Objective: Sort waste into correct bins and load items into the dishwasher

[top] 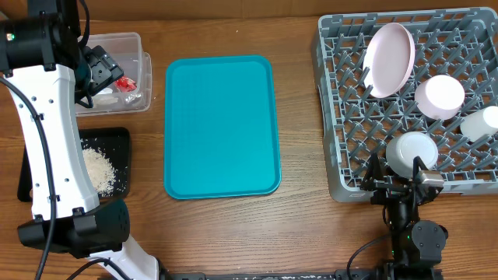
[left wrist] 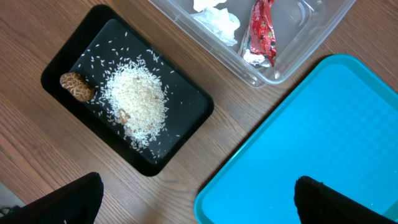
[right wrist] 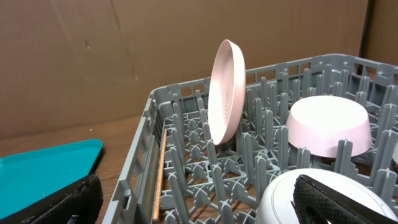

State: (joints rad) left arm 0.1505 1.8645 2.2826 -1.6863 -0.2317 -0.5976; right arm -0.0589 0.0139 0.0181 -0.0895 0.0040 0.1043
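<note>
In the overhead view, the left end effector (top: pixel 99 68) hung over the clear tub (top: pixel 142 45), its fingers hidden under the wrist, so their spacing could not be told. The black tray (top: pixel 120 138) with the rice crumbs (top: pixel 99 169) lay just behind it, and the teal tray (top: pixel 222 124) lay to one side on the surface (top: pixel 299 233). The right end effector (top: pixel 398 176) sat at the near edge of the dish rack (top: pixel 342 117). A rounded white bowl (top: pixel 411 149) was directly ahead of it. The pale bowl (top: pixel 440 96), the cup (top: pixel 481 123) and the plate (top: pixel 391 59) stood farther ahead.

The left wrist view showed the left end effector's fingers (left wrist: pixel 68 202) spread wide with nothing between them. Below and ahead lay the black tray, a brown lump (left wrist: pixel 76 86) at its end. Ahead to the right, the tub held a napkin (left wrist: pixel 217 18) and a red wrapper (left wrist: pixel 262 31).

The right wrist view showed its fingers (right wrist: pixel 339 199) spread, holding nothing. The rounded white bowl lay just beneath the right finger. The plate stood on edge ahead, and the wooden stick (right wrist: pixel 160 168) lay along the rack wall to the left.
</note>
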